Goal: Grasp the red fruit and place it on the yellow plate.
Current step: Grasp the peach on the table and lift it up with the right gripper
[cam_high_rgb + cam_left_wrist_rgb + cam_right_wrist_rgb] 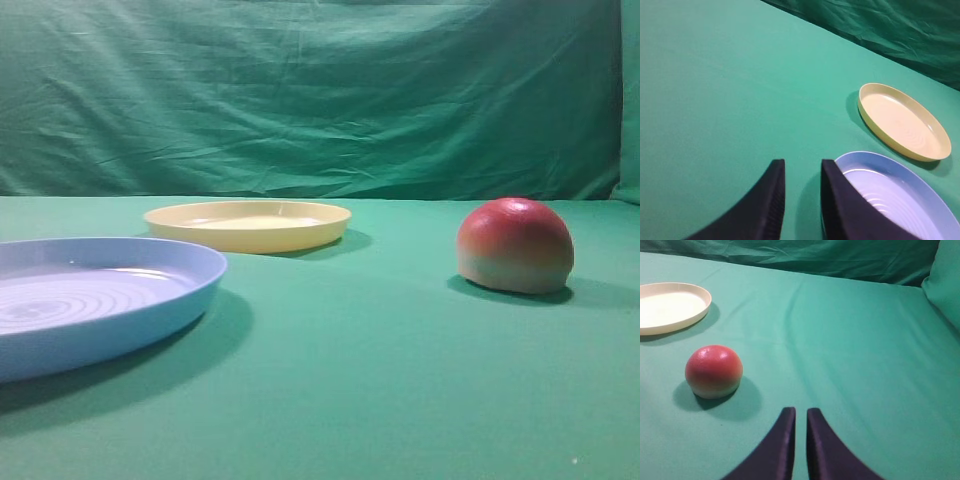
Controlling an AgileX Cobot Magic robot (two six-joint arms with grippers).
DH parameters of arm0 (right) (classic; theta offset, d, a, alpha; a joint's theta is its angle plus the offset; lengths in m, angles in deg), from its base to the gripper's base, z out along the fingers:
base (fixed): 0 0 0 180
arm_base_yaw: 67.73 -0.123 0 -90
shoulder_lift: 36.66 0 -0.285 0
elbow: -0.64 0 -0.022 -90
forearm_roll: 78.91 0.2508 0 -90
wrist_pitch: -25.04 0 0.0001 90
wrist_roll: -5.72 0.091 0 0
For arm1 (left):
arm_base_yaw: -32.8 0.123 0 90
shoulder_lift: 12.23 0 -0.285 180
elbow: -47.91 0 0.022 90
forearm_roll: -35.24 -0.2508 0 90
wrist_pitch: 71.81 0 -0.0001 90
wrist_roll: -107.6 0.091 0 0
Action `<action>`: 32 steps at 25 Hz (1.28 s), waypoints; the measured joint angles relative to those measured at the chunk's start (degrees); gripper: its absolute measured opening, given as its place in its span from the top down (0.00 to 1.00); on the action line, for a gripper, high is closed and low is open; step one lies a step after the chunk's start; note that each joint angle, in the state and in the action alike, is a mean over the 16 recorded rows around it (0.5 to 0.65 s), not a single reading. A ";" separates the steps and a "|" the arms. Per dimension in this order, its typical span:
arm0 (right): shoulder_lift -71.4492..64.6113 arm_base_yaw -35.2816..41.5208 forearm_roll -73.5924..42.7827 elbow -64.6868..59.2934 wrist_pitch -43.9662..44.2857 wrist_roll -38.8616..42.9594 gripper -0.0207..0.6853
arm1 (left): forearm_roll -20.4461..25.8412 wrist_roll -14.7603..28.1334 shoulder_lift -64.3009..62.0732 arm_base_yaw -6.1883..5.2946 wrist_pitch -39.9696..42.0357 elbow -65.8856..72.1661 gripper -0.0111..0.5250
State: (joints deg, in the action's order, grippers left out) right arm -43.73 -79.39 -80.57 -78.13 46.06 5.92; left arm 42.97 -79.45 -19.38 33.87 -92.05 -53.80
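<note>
Sitting ahead-left of the right fingers (800, 415), apart: red fruit (714, 371).

There are 2 plates: 1 yellow plate (247, 223) and 1 light-blue plate (100, 300) with concentric rings. There is 1 red fruit (515, 245). There are 2 end effectors, 1 per wrist view: the left end effector (802, 167) and the right end effector (800, 414), each with 2 dark fingers. 1 desk (400, 380) carries the plates and fruit, and 1 green cloth backdrop (320, 90) hangs behind it.
</note>
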 joint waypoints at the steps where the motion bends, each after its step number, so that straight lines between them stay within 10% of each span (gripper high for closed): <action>1: 0.00 0.00 0.00 0.00 0.00 0.00 0.90 | 0.00 0.00 0.00 0.00 0.00 0.00 0.69; 32: 0.00 0.00 4.39 0.24 -4.11 0.19 0.92 | 0.00 0.00 0.00 0.00 0.00 0.00 0.69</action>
State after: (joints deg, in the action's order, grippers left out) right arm -43.73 -79.39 -76.18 -77.89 41.95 6.11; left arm 42.97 -79.45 -19.38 33.87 -92.05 -53.80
